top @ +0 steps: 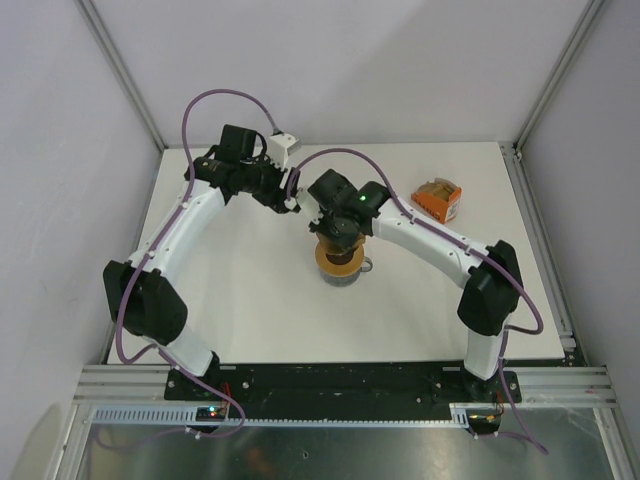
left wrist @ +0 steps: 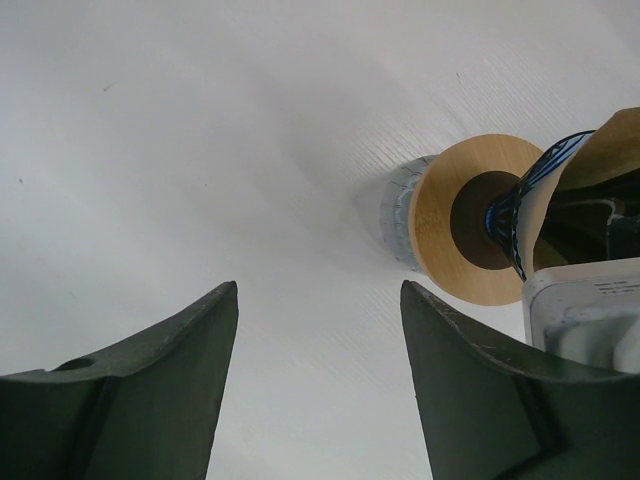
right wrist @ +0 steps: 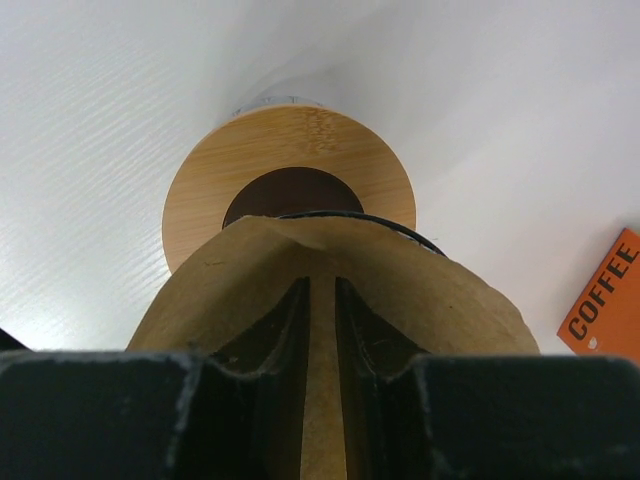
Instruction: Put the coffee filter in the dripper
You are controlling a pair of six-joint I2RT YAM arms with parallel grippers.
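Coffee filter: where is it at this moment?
In the right wrist view the coffee filter sits centre, between the fingers of the right gripper, at the rim of the dripper, above the wooden ring.

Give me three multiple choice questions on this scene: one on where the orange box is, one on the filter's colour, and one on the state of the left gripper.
1. Where does the box lie?
A. On the right arm's side, beyond the mug
B. Between the left fingers
C. On top of the mug

2. What colour is the filter?
A. White
B. Light brown
C. Blue

3. How is the left gripper?
A. Shut on the filter
B. Open, holding nothing
C. Shut on the box

Answers:
1 A: the top view shows it on the table, right of the mug and farther back.
2 B: the right wrist view shows tan paper up close.
3 B: its jaws stand apart with only bare table between them.
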